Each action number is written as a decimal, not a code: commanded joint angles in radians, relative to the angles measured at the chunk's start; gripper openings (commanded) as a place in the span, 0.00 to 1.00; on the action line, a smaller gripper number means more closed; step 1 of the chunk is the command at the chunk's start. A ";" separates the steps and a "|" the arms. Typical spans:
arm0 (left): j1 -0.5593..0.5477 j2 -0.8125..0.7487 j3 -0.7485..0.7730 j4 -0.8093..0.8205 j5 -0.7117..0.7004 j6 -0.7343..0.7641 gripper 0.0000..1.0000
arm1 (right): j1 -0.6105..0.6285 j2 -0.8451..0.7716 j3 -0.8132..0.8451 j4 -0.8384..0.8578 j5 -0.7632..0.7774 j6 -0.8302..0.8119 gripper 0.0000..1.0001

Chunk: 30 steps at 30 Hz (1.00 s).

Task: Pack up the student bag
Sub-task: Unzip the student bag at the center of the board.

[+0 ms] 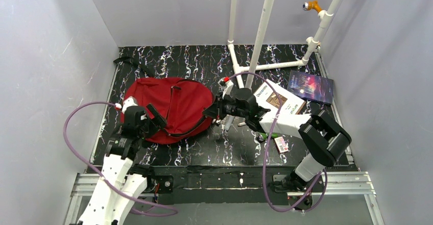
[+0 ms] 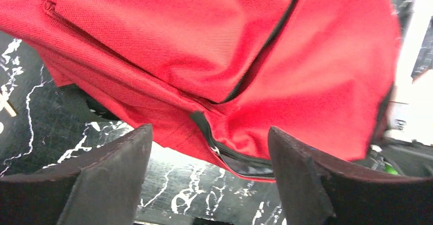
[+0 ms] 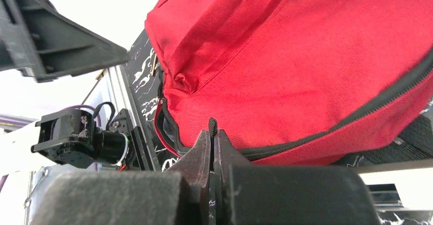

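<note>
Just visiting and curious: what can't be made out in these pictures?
- Bag contents: all views, red fabric covers them.
- Black sliver in the shut right gripper: right wrist view, the jaws hide most of it.
- Green thing: top view, right arm covers most of it.
- Blue book title: top view, too small.

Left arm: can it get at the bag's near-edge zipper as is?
Probably yes. The left gripper stands open right at the student bag, the zipper in line between its jaws with nothing in front. The right gripper is shut on the bag's other edge, clear of that path.
</note>
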 commanded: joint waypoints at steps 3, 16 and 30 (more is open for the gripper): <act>0.001 -0.087 0.089 0.117 0.304 0.170 0.87 | 0.001 0.030 0.048 0.193 -0.125 0.060 0.01; -0.207 0.425 0.266 0.153 0.657 0.505 0.84 | 0.003 0.039 0.056 0.292 -0.180 0.148 0.01; -0.249 0.434 0.261 0.009 0.229 0.461 0.00 | 0.007 -0.075 0.077 -0.076 0.168 0.090 0.01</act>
